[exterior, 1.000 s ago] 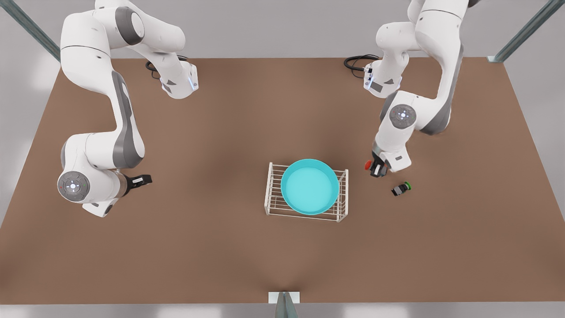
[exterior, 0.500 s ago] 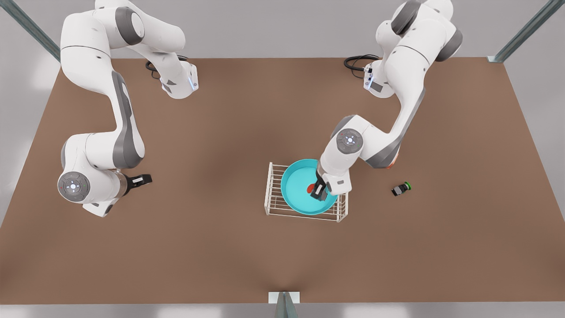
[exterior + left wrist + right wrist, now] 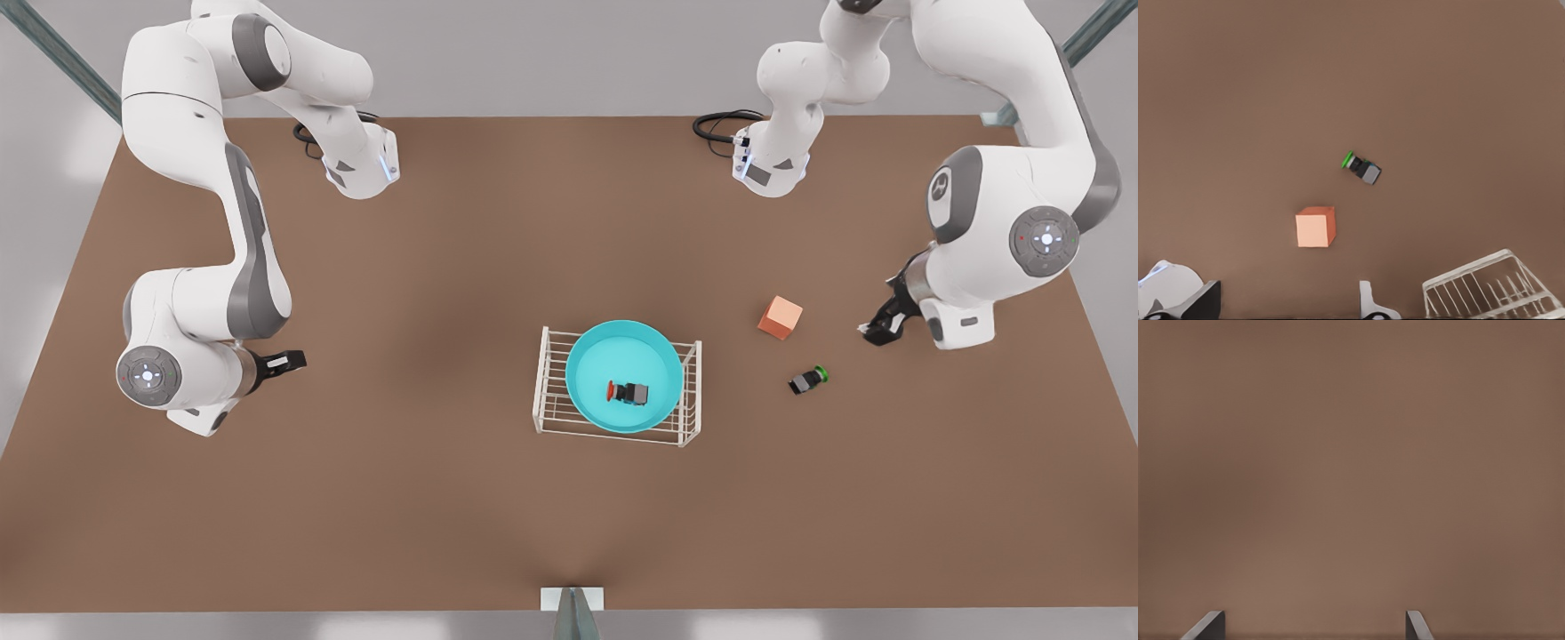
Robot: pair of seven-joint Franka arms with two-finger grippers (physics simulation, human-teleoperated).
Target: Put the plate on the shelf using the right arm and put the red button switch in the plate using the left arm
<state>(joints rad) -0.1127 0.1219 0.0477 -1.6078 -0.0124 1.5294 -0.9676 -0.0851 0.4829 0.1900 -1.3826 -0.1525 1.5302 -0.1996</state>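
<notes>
While the round turquoise plate sat on the small white wire shelf, the tiny black switch with the round red cap lay on its side in the dish, its long axis running across the front view and the red cap pointing toward the front view's left. Nothing else lay in the plate with it.

The left arm's fingers hung empty and spread apart over the brown tabletop, well apart from the shelf, at the front view's right. Between those fingers and the shelf lay a like black switch with a green cap, its cap turned toward the front view's right, and a small orange cube just beyond it; in the left wrist view the green-capped switch, the cube and a corner of the shelf showed past a fingertip.

The right arm's fingers waited at the front view's left, far from the shelf. They looked closed in the front view, though in the right wrist view the fingertips stood apart, so they were open and empty.
</notes>
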